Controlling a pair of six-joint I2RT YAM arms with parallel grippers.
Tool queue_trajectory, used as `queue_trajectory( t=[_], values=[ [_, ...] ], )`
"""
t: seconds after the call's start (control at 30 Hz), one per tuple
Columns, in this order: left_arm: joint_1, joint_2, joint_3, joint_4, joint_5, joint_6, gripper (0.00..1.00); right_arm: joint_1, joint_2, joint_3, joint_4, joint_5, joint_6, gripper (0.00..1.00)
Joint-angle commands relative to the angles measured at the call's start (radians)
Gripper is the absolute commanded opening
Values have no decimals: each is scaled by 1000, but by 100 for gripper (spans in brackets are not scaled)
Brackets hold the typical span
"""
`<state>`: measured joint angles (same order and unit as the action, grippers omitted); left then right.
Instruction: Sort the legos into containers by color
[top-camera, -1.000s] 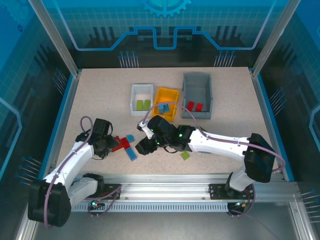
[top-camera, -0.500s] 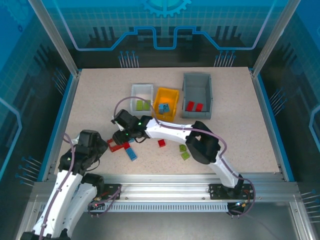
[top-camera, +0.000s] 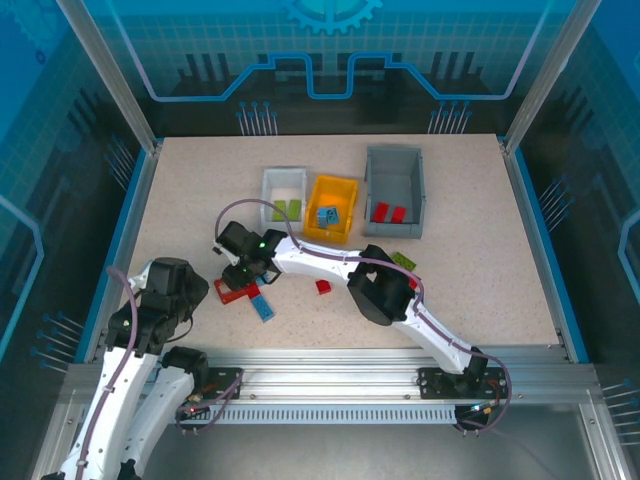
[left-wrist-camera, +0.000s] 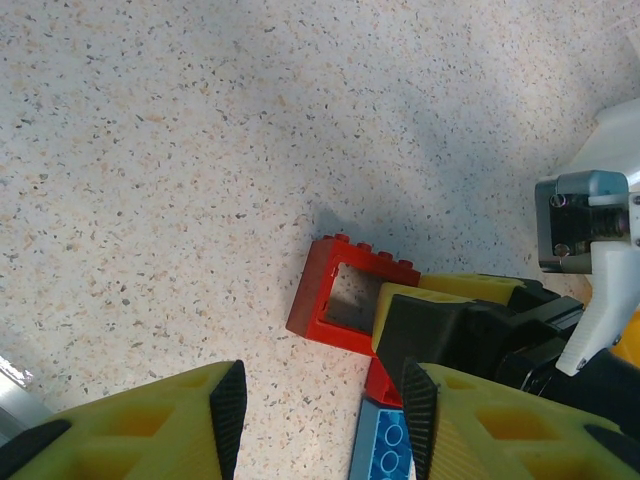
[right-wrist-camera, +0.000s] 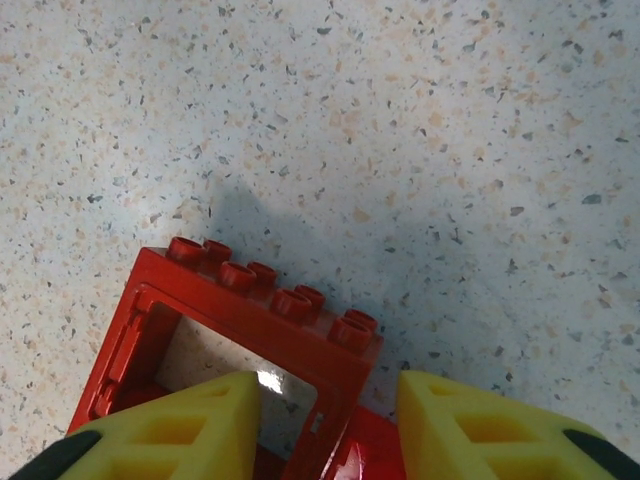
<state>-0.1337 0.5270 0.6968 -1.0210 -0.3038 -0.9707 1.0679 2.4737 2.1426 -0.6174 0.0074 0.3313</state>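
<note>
**Right hand spread over a red frame brick**

The red frame brick (right-wrist-camera: 250, 300) lies flat on the speckled surface (right-wrist-camera: 450, 120). Its studs run along the rail at 12 o'clock in the right wrist view, and bare surface shows through its open middle. A second red piece (right-wrist-camera: 370, 450) touches it at about 5 o'clock; whether the two are clipped together I cannot tell. In the top view a blue brick (top-camera: 263, 306) lies just beside them.

The frame is probably light, stiff and slick, with thin rails around a hollow. The surest hold looks to be a pinch across a single rail, since a grip on the smooth outer sides could let it slip.

The right hand (right-wrist-camera: 325, 395) hangs just above with fingers spread, straddling the 3 o'clock rail and pinching nothing. The left hand (left-wrist-camera: 320, 400) is also spread and empty, with the frame at its 12 o'clock.

The grey bin (top-camera: 395, 170), already holding red bricks, stands well apart at 2 o'clock from the frame. The white bin (top-camera: 283, 178) holds green bricks and the orange-yellow bin (top-camera: 345, 188) holds blue ones
</note>
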Motion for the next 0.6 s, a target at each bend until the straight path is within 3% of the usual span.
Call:
queue_trajectory(
  t=[0.0,0.57],
  values=[
    [8,-4,28,-26,-24,-6,48,-6,34,37,-57,-16,-20,40],
    [8,2,7,-10,-3,2,48,-11,71,170,-69,6,34,14]
  ],
)
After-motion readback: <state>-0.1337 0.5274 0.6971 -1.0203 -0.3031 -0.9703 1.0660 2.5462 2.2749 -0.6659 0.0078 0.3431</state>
